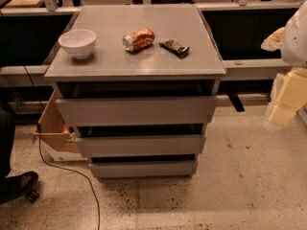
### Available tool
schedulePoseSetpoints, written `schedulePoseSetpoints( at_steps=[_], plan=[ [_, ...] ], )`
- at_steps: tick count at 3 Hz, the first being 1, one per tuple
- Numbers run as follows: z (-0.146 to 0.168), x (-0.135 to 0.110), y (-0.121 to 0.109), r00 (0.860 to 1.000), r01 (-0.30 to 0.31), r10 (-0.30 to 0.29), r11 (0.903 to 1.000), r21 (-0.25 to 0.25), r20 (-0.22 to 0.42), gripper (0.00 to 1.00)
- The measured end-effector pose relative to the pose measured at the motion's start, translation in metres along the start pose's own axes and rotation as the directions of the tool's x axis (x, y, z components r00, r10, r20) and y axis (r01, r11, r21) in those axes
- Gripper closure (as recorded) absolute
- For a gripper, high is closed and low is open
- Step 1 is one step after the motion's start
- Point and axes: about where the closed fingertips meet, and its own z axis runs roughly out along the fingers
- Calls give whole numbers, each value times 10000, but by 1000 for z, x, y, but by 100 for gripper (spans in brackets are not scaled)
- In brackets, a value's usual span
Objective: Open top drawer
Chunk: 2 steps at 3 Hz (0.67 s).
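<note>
One end effector at right edge, apart from top drawer; grip state unclear.

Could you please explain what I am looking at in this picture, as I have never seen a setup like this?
This one camera view looks down on a grey cabinet with three drawers. The pale shapes at the right edge are the robot's arm and gripper, beside the cabinet, touching nothing. On its top lie a white bowl, an orange soda can on its side and a dark snack bar. The top drawer is what it should open. Nothing appears held.
</note>
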Motion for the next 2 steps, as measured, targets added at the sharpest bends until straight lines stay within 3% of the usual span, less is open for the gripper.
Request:
schedulePoseSetpoints(
  at_steps=[2],
  plan=[
    [18,-10,-6,9999,76,-77,9999,70,142,0]
  ],
)
